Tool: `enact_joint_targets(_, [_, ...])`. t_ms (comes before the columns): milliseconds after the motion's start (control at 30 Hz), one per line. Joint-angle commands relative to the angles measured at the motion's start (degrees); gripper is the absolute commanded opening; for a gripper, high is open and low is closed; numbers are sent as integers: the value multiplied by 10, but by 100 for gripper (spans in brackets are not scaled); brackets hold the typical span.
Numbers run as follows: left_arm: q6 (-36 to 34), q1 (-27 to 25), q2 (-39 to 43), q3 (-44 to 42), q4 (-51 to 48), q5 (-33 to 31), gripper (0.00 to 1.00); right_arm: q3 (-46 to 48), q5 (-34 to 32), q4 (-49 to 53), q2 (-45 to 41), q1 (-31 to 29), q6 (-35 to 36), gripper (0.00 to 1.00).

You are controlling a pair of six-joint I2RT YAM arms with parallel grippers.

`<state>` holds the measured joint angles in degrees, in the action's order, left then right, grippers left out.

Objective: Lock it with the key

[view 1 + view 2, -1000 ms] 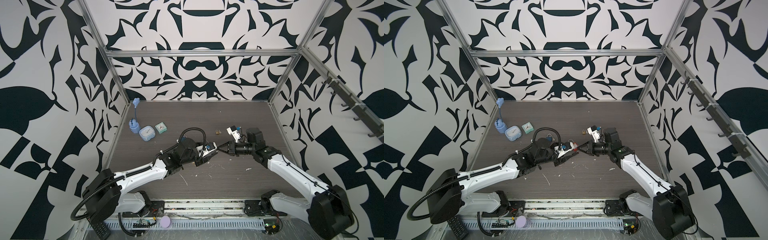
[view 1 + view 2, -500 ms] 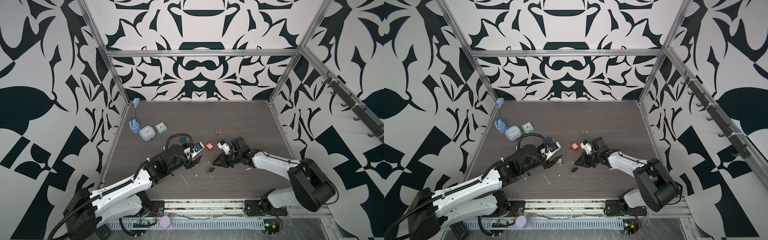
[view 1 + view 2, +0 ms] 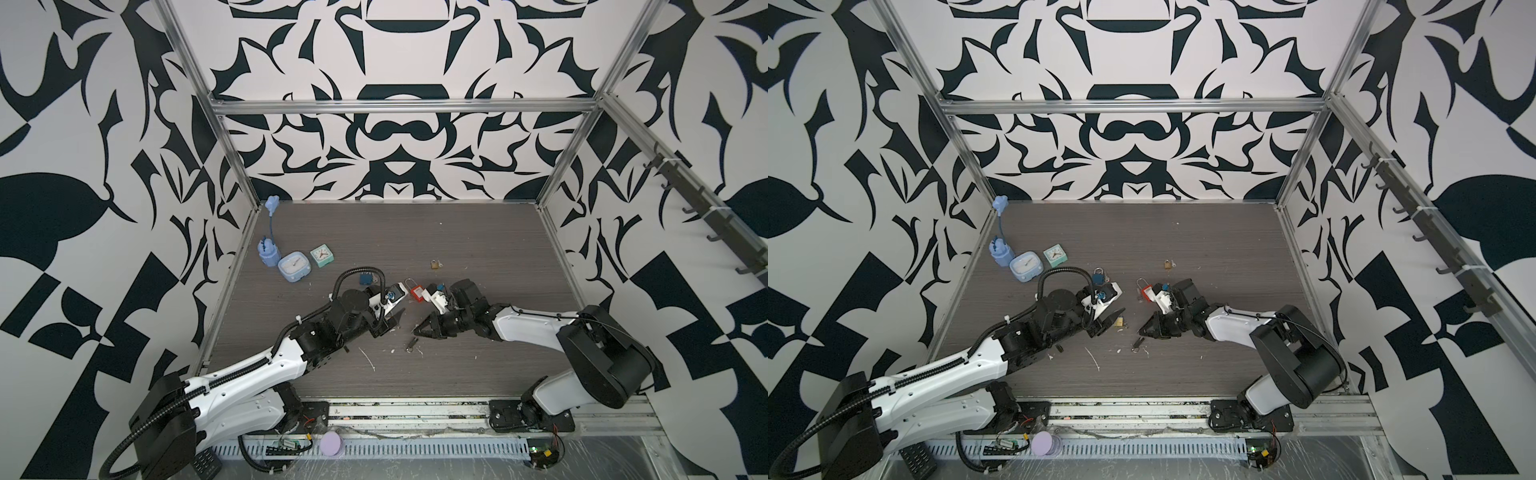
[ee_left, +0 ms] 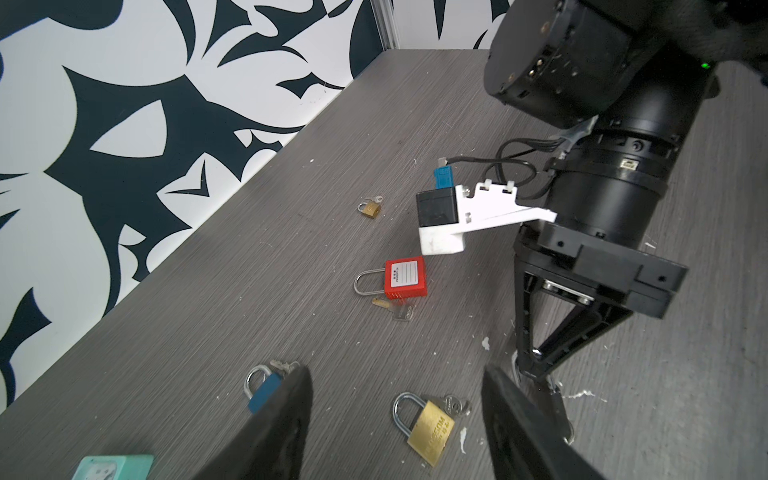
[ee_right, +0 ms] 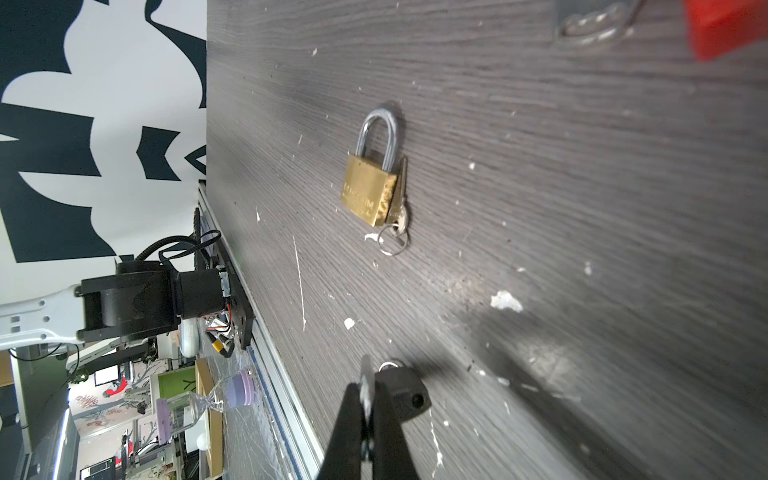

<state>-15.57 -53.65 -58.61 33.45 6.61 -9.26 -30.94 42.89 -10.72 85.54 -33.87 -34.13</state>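
1. The right gripper point(image 3: 417, 331) is shown at the centre of both top views, low over the table point(image 3: 478, 232), with its jaws pressed together.
2. A black-headed key point(image 5: 405, 395) is pinched by its metal blade between the right fingertips point(image 5: 349, 415). In both top views its head is seen just below the tips, close to the table.
3. The left gripper point(image 4: 397, 374) is placed just left of centre, its jaws partly apart and nothing gripped between them.
4. The large brass padlock point(image 4: 430, 432) is laid flat on the table under the gap of the left jaws. A second key point(image 5: 400, 191) on a ring is seen against its body.
5. A red padlock point(image 3: 417, 292) is seen just above centre, between the two wrists. A blue padlock point(image 3: 365, 279) lies to its left, partly hidden by the left arm, and a small brass padlock point(image 3: 434, 263) lies further up the frame.
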Motion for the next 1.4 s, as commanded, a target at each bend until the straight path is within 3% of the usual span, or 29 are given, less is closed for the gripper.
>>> enact_joint_targets(0, [6, -1, -5, -2, 13, -3, 67, 24, -2, -26, -9, -2, 25, 2])
enact_joint_targets(300, [11, -1, -8, 12, -9, 9, 67, 62, -38, -5, -43, -3, 35, 9])
enact_joint_targets(367, [12, -1, -10, 20, -26, 15, 67, 59, -45, 10, -51, -3, 36, 17])
enact_joint_targets(567, [9, -3, -22, 65, -126, 45, 67, 50, -70, 45, -85, -3, 36, 23])
enact_joint_targets(633, [12, -8, -21, 75, -147, 41, 67, 48, -73, 51, -94, -3, 35, 31])
enact_joint_targets(767, [16, -38, -14, 79, -166, 10, 68, 44, -90, 72, -113, 0, 32, 43])
enact_joint_targets(1000, [20, -135, -57, 93, -214, -94, 68, 23, -151, 171, -178, 37, 15, 51])
enact_joint_targets(1200, [99, -194, -149, 122, -229, -144, 70, 29, -182, 232, -272, 70, 18, 70])
enact_joint_targets(1367, [165, -210, -233, 164, -253, -176, 71, 42, -192, 244, -302, 77, 18, 77])
